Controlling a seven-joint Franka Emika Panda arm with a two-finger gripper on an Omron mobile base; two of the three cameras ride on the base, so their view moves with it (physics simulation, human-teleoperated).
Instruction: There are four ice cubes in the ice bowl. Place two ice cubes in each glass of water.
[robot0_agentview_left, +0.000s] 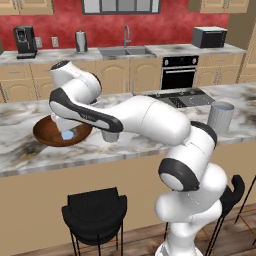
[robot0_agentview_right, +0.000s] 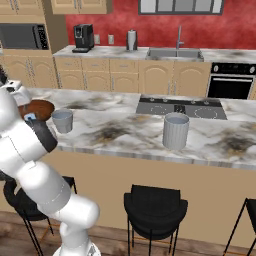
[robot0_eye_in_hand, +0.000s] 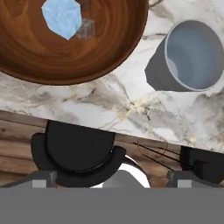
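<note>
Black bar stools (robot0_agentview_left: 95, 212) are seen nearest, below the counter edge — two in the left base view, at least three in the right base view, one partly cut off at the frame's right side. In the hand view one stool seat lies under the counter lip.

The gripper (robot0_eye_in_hand: 112, 178) is recorded with its two finger tips (robot0_eye_in_hand: 43, 178) set wide apart at the bottom of the hand view; nothing is held between them. In the left base view the hand is hidden behind the forearm, above the ice bowl (robot0_agentview_left: 47, 135).

The ice bowl is partly covered by the arm in both base views and cut off at the top of the hand view. Inside it one pale blue ice cube (robot0_eye_in_hand: 62, 18) is clearly made out, with a second, fainter greyish cube (robot0_eye_in_hand: 86, 29) touching its side. A further count cannot be made — part of the bowl is out of frame.

Two tumblers are counted on the marble counter (robot0_agentview_right: 120, 132): a shorter glass (robot0_agentview_right: 62, 121) just beside the bowl, and a taller glass (robot0_agentview_right: 175, 130) well apart near the cooktop (robot0_agentview_right: 179, 106). The shorter glass interior looks pale blue-grey in the hand view; a cube inside cannot be confirmed.
</note>
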